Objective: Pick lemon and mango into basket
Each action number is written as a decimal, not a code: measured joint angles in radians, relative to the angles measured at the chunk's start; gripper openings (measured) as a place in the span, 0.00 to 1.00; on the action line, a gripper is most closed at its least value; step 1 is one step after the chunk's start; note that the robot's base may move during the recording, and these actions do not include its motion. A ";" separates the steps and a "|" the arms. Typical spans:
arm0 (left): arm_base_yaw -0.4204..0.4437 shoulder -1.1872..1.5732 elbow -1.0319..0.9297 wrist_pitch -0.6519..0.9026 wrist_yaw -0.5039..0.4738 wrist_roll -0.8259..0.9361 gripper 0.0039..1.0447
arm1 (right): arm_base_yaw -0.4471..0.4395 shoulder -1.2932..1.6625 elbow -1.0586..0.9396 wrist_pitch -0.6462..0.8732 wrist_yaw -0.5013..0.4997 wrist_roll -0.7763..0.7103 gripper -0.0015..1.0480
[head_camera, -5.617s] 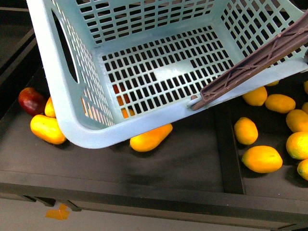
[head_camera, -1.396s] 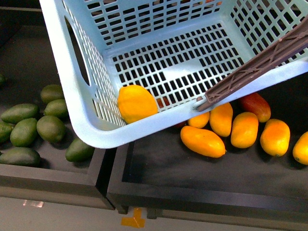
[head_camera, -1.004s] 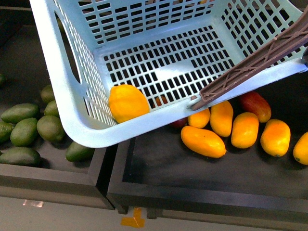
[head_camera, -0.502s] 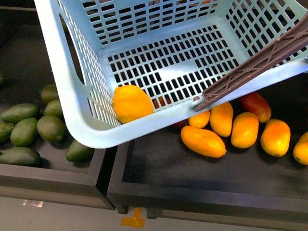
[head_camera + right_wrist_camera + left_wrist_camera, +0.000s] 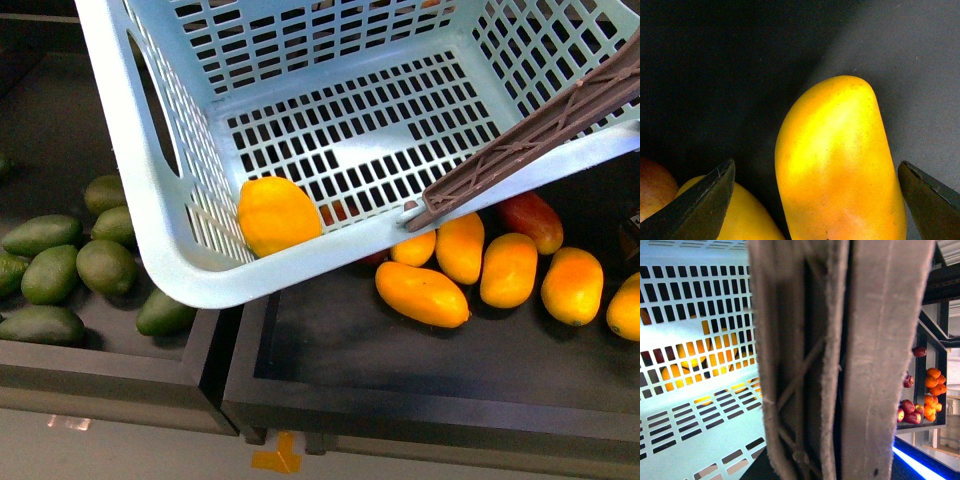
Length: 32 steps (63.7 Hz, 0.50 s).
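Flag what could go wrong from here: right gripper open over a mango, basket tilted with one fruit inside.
1. The right gripper is open around the mango, but a second mango lies right by one jaw. Closing could pinch or shove it.
2. The mango's skin looks smooth and rounded, so it may slip in the grip.
3. The basket hangs tilted with the yellow fruit in its low corner. A swing could roll the fruit about.

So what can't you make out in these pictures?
Front view: the basket covers part of the fruit under it.
Left wrist view: the basket handle fills the middle of the frame, hiding any fingers.
Right wrist view: the mango, inside the open right gripper, is cut off by the edge.
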 joint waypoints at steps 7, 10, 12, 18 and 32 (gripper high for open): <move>0.000 0.000 0.000 0.000 0.000 0.000 0.16 | 0.001 0.014 0.006 0.000 0.001 0.000 0.92; 0.000 0.000 0.000 0.000 0.000 0.000 0.16 | 0.002 0.019 0.006 0.000 0.001 -0.001 0.92; 0.000 0.000 0.000 0.000 -0.001 0.000 0.16 | 0.002 0.021 0.006 0.000 0.000 -0.002 0.92; 0.000 0.000 0.000 0.000 -0.002 0.000 0.16 | 0.003 0.032 0.005 0.003 0.001 -0.002 0.88; 0.000 0.000 0.000 0.000 -0.002 0.000 0.16 | 0.006 0.032 -0.024 0.034 0.002 0.001 0.63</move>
